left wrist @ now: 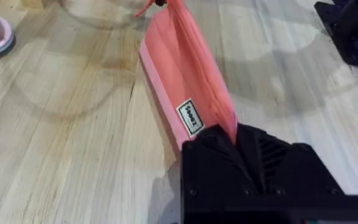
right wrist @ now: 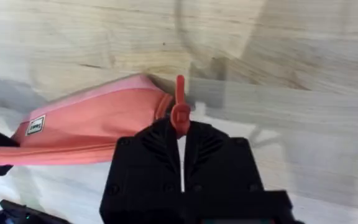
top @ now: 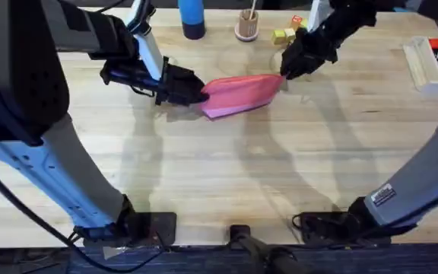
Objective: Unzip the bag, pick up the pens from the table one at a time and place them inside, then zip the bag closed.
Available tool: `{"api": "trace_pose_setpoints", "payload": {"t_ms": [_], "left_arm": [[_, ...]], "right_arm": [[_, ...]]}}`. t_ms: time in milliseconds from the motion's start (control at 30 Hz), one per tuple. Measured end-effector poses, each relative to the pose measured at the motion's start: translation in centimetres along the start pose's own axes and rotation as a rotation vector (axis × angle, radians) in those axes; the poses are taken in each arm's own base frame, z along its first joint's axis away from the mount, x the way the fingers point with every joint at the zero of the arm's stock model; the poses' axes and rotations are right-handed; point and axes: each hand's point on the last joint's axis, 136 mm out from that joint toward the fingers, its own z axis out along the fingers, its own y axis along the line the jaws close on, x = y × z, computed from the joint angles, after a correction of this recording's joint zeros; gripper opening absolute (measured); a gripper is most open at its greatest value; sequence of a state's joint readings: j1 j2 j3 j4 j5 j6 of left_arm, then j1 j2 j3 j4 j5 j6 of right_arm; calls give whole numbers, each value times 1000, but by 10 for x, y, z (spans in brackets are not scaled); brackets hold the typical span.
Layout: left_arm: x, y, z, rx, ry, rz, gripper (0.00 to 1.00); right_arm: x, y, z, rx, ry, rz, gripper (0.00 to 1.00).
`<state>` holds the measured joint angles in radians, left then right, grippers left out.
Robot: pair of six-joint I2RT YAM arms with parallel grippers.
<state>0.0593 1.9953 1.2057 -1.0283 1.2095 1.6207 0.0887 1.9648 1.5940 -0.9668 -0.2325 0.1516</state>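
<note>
The bag (top: pixel 238 94) is pinched at 9 o'clock by the left fingers (top: pixel 201 93); its pull (right wrist: pixel 179 111) is pinched by the right fingers (right wrist: pixel 180 134). Zipping or unzipping seems in hand; a steady pull along the zipper is called for.

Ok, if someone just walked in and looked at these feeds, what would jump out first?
The pink bag at mid-table, stretched between both arms: the left gripper clamps one end, and the right gripper pinches the red zipper pull at the other. Behind it, along the far edge, stand a blue bottle and a small cup.
</note>
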Motion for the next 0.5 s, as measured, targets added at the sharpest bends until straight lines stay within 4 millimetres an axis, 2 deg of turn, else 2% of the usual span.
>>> {"api": "trace_pose_setpoints", "payload": {"t_ms": [267,367,500], "left_arm": [[0,0,0,0,2,0,44],[1,0,0,0,5,0,44],[8,0,-5,-9,33,-18,44]], "right_arm": [[1,-2,2,-5,10,15,33],[-1,-4,-2,7,-5,13,110],[-8,-31,-22,99,-66,31,188]]}}
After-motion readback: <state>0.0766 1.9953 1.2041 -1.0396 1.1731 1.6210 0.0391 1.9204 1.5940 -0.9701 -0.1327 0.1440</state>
